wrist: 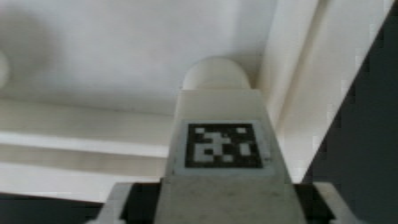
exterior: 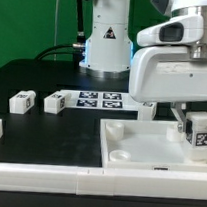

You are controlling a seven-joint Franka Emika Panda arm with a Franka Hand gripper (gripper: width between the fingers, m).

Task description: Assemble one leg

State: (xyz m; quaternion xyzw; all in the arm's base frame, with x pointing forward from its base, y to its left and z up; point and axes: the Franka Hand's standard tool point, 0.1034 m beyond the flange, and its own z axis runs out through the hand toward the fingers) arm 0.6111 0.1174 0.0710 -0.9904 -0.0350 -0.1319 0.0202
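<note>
Tool (wrist: pixel 222 198) clasps leg (wrist: pixel 222 120); only exterior view shows spares (exterior: pixel 21 102).

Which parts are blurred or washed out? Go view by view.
Exterior view: evenly lit; the tag on the held leg is legible, the near arm casing soft and bright. Wrist view: the leg's tag is fairly sharp, but the white panel behind is blurred, with soft shadows.

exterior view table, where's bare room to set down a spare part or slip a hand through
Free: the black table between the two loose legs, the border strip and the panel; also the panel's bare floor. Crowded: the exterior view's right, where the gripper, shut on a leg, is at the panel's corner.
</note>
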